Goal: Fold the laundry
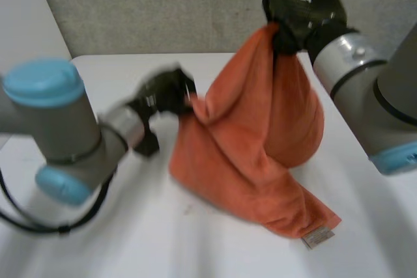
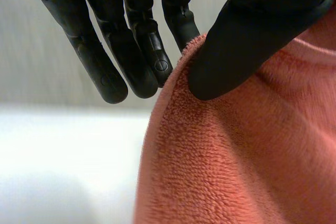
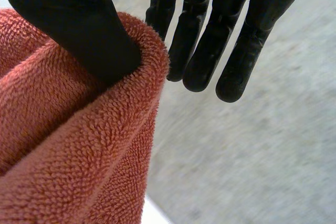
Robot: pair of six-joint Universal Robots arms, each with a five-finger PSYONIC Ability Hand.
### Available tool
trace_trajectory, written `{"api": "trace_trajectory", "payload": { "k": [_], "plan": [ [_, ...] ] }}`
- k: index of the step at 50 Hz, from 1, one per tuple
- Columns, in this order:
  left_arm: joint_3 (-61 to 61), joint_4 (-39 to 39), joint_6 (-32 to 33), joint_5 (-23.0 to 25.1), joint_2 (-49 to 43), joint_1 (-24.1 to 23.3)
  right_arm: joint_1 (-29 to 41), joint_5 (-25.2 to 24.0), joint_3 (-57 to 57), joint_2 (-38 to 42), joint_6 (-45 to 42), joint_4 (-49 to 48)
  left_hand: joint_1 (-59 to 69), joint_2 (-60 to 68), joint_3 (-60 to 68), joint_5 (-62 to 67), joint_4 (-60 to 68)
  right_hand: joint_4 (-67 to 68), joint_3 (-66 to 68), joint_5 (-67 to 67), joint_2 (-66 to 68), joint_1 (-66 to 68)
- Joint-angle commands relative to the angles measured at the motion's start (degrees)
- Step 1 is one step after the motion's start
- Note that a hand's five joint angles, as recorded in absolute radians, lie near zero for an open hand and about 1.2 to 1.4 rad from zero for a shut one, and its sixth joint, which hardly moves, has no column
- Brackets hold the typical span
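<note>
1. Where it hangs over the white table (image 1: 130,239), orange towel (image 1: 260,135): lower end on the tabletop; the head view shows a label (image 1: 317,237) at its 5 o'clock corner.
2. Right hand (image 1: 303,4): at the towel's 12 o'clock, top bunched in its pinch; its wrist view shows the thumb (image 3: 79,24) pressing a fold.
3. Left hand (image 1: 166,92): at the 9 o'clock edge; its wrist view shows the thumb (image 2: 247,40) pinching the hem against straight fingers (image 2: 152,51).

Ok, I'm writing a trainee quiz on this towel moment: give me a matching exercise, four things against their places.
Things:
1. left hand
2. right hand
3. label
4. orange towel

Places:
A. on the white table by the towel's low corner
B. pinching the towel's top, raised high
C. hanging between both hands, low end on the table
D. pinching the towel's side edge, lower down

Pairs: 1-D, 2-B, 3-A, 4-C
</note>
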Motion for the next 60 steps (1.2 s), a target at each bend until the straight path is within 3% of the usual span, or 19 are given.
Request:
{"api": "trace_trajectory", "payload": {
  "k": [1,6,11,15,20,23,24,25,27,33,36,44,51,54,60],
  "plan": [
    [22.55,4.59,1.64,-16.12,2.02,0.63,0.55,7.92,-3.19,0.24,2.30,-15.33,14.67,11.82,12.08,15.29,11.98,11.98,12.69,14.67,13.17,25.01],
    [22.83,8.64,6.29,-15.70,5.09,1.33,0.29,8.28,0.13,-1.43,1.51,-16.23,14.67,11.82,12.08,15.29,11.98,11.98,12.69,14.67,13.17,25.01],
    [13.10,8.82,12.71,-9.99,6.85,1.16,-0.50,2.41,8.57,-3.54,-2.86,-3.53,14.67,11.82,12.08,15.29,11.98,11.98,12.69,14.67,13.17,25.01],
    [4.49,8.39,14.73,-8.84,6.86,1.16,-0.94,-2.87,14.45,-4.25,-9.79,7.55,14.67,11.82,12.08,15.29,11.98,11.98,12.69,14.67,13.17,25.01],
    [-3.79,6.46,19.13,-8.84,6.33,1.25,-4.80,-4.99,19.57,-4.34,-19.39,16.90,14.67,11.82,12.08,15.29,11.98,11.98,12.69,14.67,13.17,25.01],
    [-8.09,5.14,21.94,-8.84,6.59,1.34,-6.30,-4.99,20.19,-4.42,-22.21,20.33,14.67,11.82,12.08,15.29,11.98,-9.22,-8.51,-6.53,-8.03,3.81],
    [-8.98,4.78,22.47,-8.84,6.68,1.34,-6.91,-5.08,19.75,-4.42,-22.83,21.47,14.67,11.82,12.08,15.29,11.98,-35.47,-34.76,-32.77,-34.28,-22.44],
    [-9.78,4.61,22.91,-8.84,6.68,1.34,-7.01,-5.26,19.58,-4.60,-22.66,21.74,14.67,11.82,12.08,15.29,11.98,-47.89,-47.18,-45.19,-46.70,-34.86],
    [-11.61,4.08,23.53,-8.75,6.85,1.07,-7.01,-5.35,17.74,-4.78,-20.83,21.31,14.67,11.82,12.08,15.29,11.98,-54.73,-54.02,-52.04,-53.54,-41.70],
    [-15.49,2.15,23.62,-8.75,9.75,0.11,-7.10,-5.96,11.06,-4.78,-11.33,20.51,14.67,11.82,12.08,15.29,11.98,-55.25,-54.54,-52.55,-54.06,-42.22],
    [-17.43,1.18,23.62,-8.75,11.60,-0.60,-7.27,-8.50,6.58,-2.94,-7.11,21.13,14.67,11.82,12.08,15.29,11.98,-55.25,-54.54,-52.55,-54.06,-42.22],
    [-24.90,0.74,23.88,-8.75,16.78,-2.18,-6.48,-16.33,-6.78,11.91,-5.69,28.94,14.67,11.82,12.08,15.29,11.98,-53.90,-53.19,-51.21,-52.71,-40.87],
    [-26.92,0.74,23.88,-8.93,18.02,-1.65,-4.90,-15.02,-17.24,24.13,-11.40,36.59,14.67,11.82,12.08,15.29,11.98,-48.87,-48.16,-46.17,-47.68,-35.84],
    [-27.45,0.83,23.88,-8.93,18.02,-1.13,-4.72,-10.90,-19.36,27.21,-17.62,38.44,14.67,11.82,12.08,15.29,11.98,-41.81,-41.10,-39.12,-40.62,-28.79],
    [-27.80,0.83,23.79,-8.93,17.93,-0.86,-4.20,-6.41,-19.63,29.49,-22.30,36.08,14.67,11.82,12.08,15.29,11.98,-41.62,-40.91,-38.93,-40.43,-28.59]
  ]
}}
